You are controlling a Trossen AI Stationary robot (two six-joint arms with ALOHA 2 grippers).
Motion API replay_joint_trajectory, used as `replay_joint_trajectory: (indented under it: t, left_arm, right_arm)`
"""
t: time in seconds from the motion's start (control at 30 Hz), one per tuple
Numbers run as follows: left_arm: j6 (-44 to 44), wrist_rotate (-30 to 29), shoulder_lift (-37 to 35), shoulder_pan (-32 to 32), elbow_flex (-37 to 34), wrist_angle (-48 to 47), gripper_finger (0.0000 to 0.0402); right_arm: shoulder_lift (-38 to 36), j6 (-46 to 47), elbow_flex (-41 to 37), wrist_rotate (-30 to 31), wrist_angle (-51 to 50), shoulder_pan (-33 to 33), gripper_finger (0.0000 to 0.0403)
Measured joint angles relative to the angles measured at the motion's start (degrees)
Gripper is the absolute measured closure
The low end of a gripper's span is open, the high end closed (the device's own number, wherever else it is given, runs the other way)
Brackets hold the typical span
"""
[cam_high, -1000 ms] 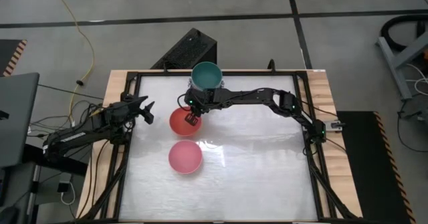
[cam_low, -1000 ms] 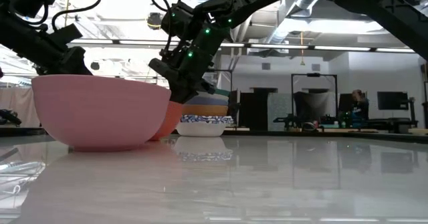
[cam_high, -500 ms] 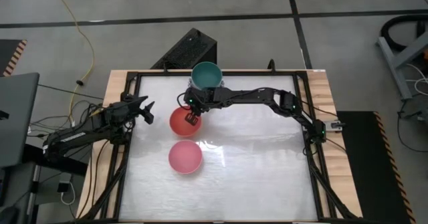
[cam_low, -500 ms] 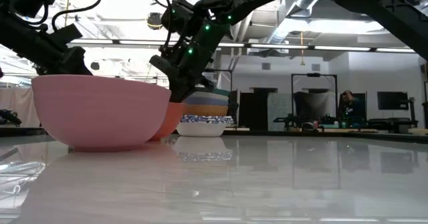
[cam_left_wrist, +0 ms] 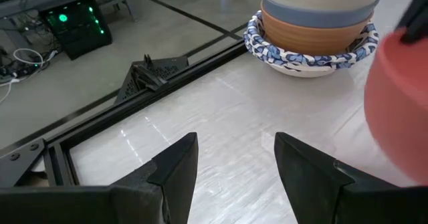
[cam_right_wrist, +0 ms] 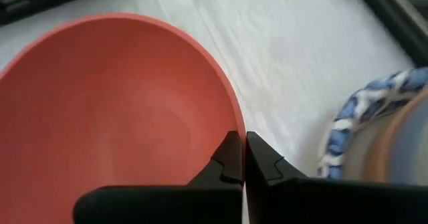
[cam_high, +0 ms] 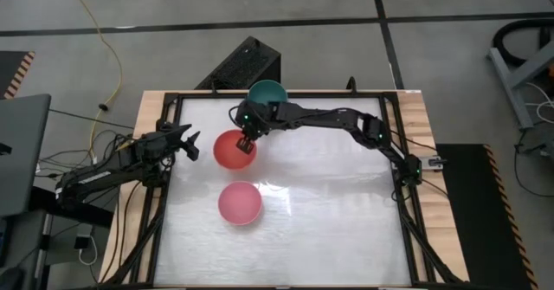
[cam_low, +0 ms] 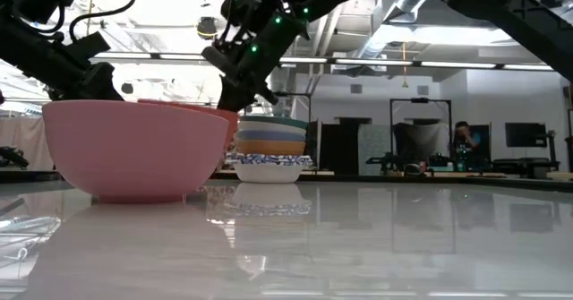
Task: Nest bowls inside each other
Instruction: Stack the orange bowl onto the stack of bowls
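A red bowl [cam_high: 230,150] hangs above the table's far middle with my right gripper [cam_high: 248,145] shut on its rim. In the low view its rim [cam_low: 192,107] peeks over the pink bowl [cam_low: 134,148], which rests on its base nearer the front [cam_high: 239,203]. A nested stack of bowls [cam_high: 267,93] stands at the far edge, dark green on top, a blue-patterned white one at the bottom [cam_left_wrist: 311,50]. My left gripper [cam_high: 191,145] waits open at the table's left side, pointing toward the red bowl. My right gripper pinches the red bowl's rim [cam_right_wrist: 232,120] on the side facing the stack, one finger inside the bowl and one outside. The fingers slant down from the table's far right. The bowl is lifted clear of the table, open side up.
A black metal frame [cam_high: 164,195] borders the white tabletop. A dark box [cam_high: 245,65] sits beyond the far edge. The right half of the table [cam_high: 338,221] holds nothing. A person shows far back in the room [cam_low: 466,143].
My right gripper has risen and drifted a little toward the table's far left, staying shut on the red bowl's rim. The red bowl, which stood on the table, now hangs clear above it. The pink bowl and the stack have stayed put.
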Motion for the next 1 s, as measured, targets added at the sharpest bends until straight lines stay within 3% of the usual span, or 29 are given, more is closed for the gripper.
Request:
replay_joint_trajectory:
  t: [0.33,0.57,1.0]
  left_arm:
    - [0.0,0.0,0.0,0.0,0.0,0.0,0.0212]
    - [0.0,0.0,0.0,0.0,0.0,0.0,0.0212]
    - [0.0,0.0,0.0,0.0,0.0,0.0,0.0212]
  right_arm:
    - [0.0,-5.1,6.9,-1.1,-5.9,-3.1,0.0396]
    - [0.0,-6.4,10.6,-12.8,-7.1,-8.0,0.0396]
    - [-2.4,-7.0,13.4,-13.6,-10.0,-16.6,0.0396]
